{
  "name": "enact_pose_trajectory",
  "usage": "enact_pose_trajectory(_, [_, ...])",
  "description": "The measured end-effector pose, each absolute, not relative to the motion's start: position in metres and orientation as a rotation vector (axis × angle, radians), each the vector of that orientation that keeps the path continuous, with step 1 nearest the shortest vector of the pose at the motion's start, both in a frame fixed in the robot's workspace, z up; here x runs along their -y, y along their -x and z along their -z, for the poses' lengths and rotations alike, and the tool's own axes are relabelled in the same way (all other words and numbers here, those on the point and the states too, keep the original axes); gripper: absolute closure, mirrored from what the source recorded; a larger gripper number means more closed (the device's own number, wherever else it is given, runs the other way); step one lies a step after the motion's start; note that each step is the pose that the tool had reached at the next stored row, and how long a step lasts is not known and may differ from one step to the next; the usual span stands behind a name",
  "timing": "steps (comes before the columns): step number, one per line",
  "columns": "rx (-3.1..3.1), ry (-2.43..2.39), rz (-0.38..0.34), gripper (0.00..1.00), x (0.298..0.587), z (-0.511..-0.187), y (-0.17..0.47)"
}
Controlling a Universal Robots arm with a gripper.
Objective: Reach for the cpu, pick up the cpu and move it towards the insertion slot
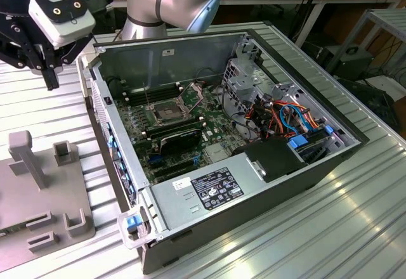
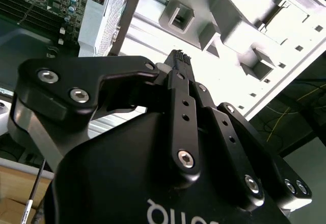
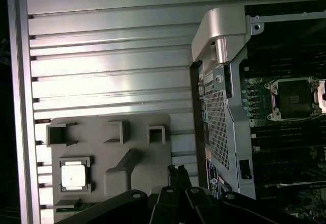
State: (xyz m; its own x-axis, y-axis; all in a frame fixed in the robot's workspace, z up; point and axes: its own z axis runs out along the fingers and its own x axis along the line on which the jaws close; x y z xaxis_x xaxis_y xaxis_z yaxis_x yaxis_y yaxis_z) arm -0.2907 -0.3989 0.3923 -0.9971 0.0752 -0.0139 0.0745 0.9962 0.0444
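Observation:
The cpu [image 3: 74, 175], a small pale square, lies in a recess of the grey fixture plate [image 3: 102, 147] on the ribbed table. The insertion slot [image 1: 166, 111] sits on the motherboard inside the open computer case, its dark centre exposed and its retention frame raised; the first wrist view also catches the insertion slot [image 3: 295, 96]. My gripper [image 1: 51, 79] hangs above the table at the exterior view's left, outside the case and above the far end of the fixture plate [image 1: 38, 190]. In both wrist views the black fingers meet, so the gripper [image 2: 179, 57] [image 3: 177, 172] is shut on nothing.
The case wall [image 1: 101, 101] stands between the fixture plate and the motherboard. Inside the case are a black shrouded card [image 1: 181, 141], a power supply [image 1: 209, 187], a metal drive cage [image 1: 247, 79] and loose cables [image 1: 285, 117]. Upright grey posts [image 1: 28, 155] rise from the plate.

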Motion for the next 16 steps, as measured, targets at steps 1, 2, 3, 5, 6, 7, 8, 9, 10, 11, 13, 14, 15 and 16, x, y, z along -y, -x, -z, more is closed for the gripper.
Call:
enact_pose_trajectory(1, [-3.123,-0.117,-0.069,0.89,0.399,-0.392,0.292])
enact_pose_trajectory(2, [-3.123,-0.117,-0.069,0.89,0.399,-0.392,0.293])
enact_pose_trajectory(3, [-3.123,-0.117,-0.069,0.89,0.399,-0.392,0.294])
enact_pose_trajectory(5, [-3.123,-0.117,-0.069,0.89,0.399,-0.392,0.295])
enact_pose_trajectory(6, [-3.123,-0.117,-0.069,0.89,0.399,-0.392,0.296])
enact_pose_trajectory(7, [-3.123,-0.117,-0.069,0.89,0.399,-0.392,0.298])
enact_pose_trajectory(8, [-3.123,-0.117,-0.069,0.89,0.399,-0.392,0.299])
enact_pose_trajectory(9, [-3.123,-0.117,-0.069,0.89,0.399,-0.392,0.300])
enact_pose_trajectory(10, [-3.123,-0.117,-0.069,0.89,0.399,-0.392,0.301])
enact_pose_trajectory(11, [-3.123,-0.117,-0.069,0.89,0.399,-0.392,0.302])
enact_pose_trajectory(13, [-3.123,-0.117,-0.069,0.89,0.399,-0.392,0.304])
enact_pose_trajectory(14, [-3.123,-0.117,-0.069,0.89,0.399,-0.392,0.305])
enact_pose_trajectory(15, [-3.123,-0.117,-0.069,0.89,0.399,-0.392,0.306])
enact_pose_trajectory(16, [-3.123,-0.117,-0.069,0.89,0.399,-0.392,0.307])
